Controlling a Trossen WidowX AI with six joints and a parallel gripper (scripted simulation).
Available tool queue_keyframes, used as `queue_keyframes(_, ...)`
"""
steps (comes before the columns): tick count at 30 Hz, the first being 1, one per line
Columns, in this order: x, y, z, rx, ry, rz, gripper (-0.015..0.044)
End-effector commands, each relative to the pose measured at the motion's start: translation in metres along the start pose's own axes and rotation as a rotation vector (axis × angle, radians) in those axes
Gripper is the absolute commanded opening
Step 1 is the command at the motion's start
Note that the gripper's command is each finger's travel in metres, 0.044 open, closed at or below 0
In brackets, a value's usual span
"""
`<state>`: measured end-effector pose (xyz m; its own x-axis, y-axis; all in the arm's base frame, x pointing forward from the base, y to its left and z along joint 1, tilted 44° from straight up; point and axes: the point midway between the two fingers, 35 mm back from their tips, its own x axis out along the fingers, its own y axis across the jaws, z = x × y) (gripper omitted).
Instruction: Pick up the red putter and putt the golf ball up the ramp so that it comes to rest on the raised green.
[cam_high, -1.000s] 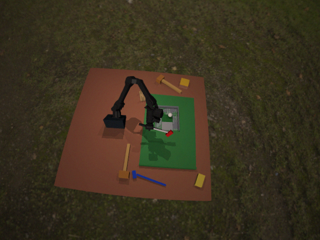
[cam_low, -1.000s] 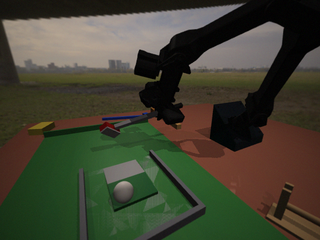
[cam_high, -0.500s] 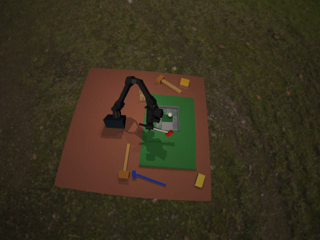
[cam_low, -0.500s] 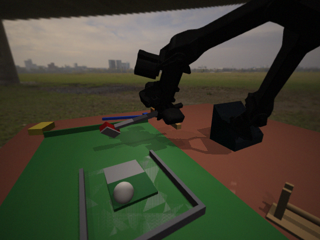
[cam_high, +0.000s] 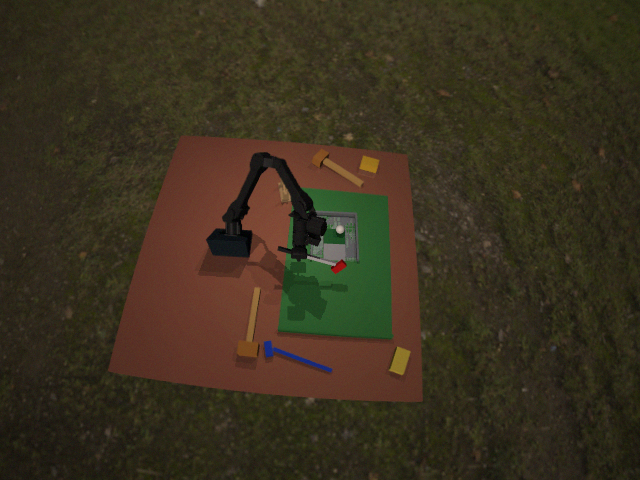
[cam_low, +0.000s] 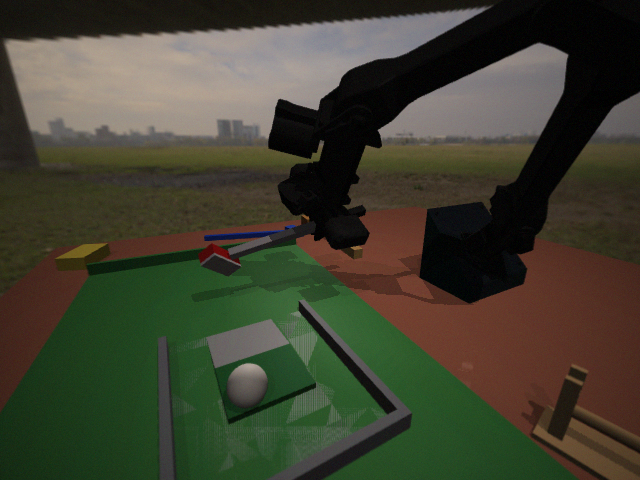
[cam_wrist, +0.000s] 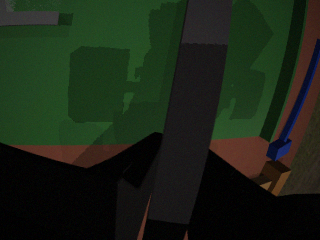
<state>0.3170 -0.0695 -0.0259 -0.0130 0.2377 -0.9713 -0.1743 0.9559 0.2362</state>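
We see the pincer (cam_low: 338, 227) pinching the grey shaft of the red putter (cam_low: 219, 256), just right of centre in the exterior view. The putter slopes down toward the left, its red head hanging just above the green mat (cam_low: 77, 330) without touching it. In the lower middle of that frame, the golf ball (cam_low: 247, 384) sits on the raised green (cam_low: 273, 369), beside the grey ramp (cam_low: 245, 341) and inside the grey wall (cam_low: 356, 377). From the top view, the putter head (cam_high: 338, 266) lies just below the walled area, apart from the ball (cam_high: 339, 229). A blue putter (cam_high: 297, 356) and a wooden mallet (cam_high: 250, 325) rest on the brown tabletop (cam_high: 170, 310) in the lower part of the frame.
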Motion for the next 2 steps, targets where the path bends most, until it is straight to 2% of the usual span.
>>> queue_keyframes(1,0.0001,-0.0003,0.0004,0.001,-0.002,-0.001,0.0000)
queue_keyframes(2,0.0001,-0.0003,0.0004,0.001,-0.002,-0.001,0.0000)
